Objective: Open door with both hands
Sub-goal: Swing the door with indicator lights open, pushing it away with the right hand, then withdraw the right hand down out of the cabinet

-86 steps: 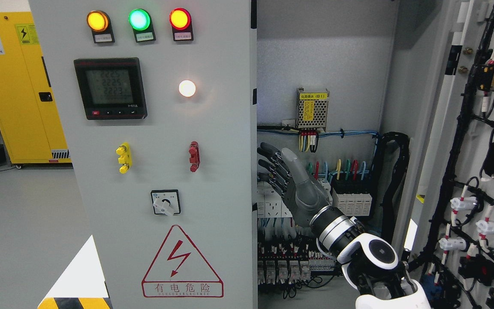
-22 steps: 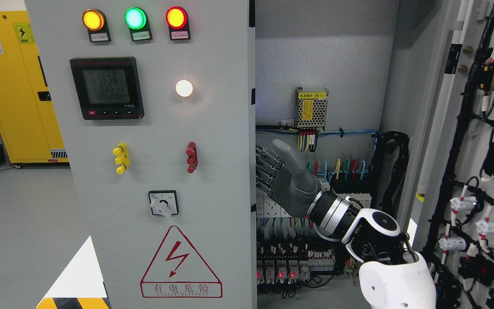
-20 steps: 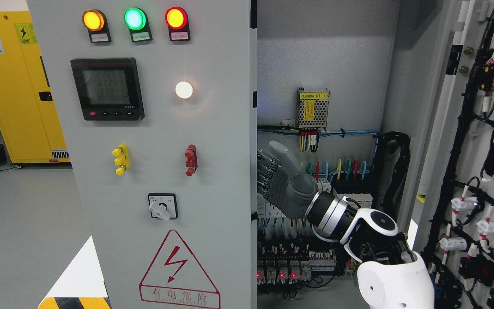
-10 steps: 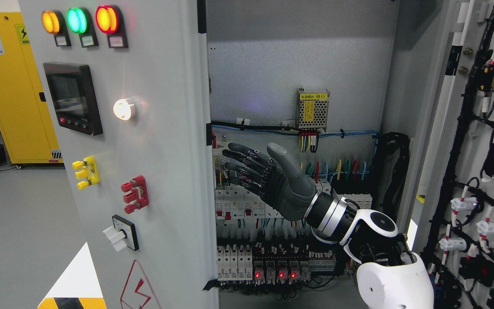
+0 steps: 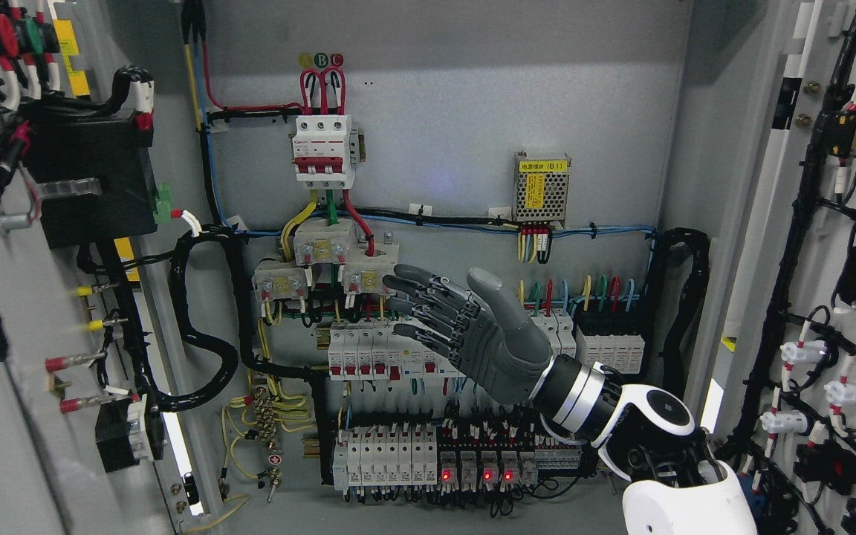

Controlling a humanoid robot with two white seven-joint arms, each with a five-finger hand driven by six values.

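"(B1)" on the power supply's yellow label [image 5: 542, 166]

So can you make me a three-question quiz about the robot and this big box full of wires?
1. Where is the right robot hand?
A. In front of the wiring inside the cabinet
B. On the floor
C. Behind the left door

2. How many red lights glow in the bottom row of relays?
A. One
B. Three
C. Nine

3. How are the robot hand's fingers?
A. Closed around a wire
B. Spread and holding nothing
C. Curled in a fist

Answers: 1 A, the hand hovers before the breakers. 2 B, three red dots glow side by side. 3 B, the fingers are stretched out with nothing in them.
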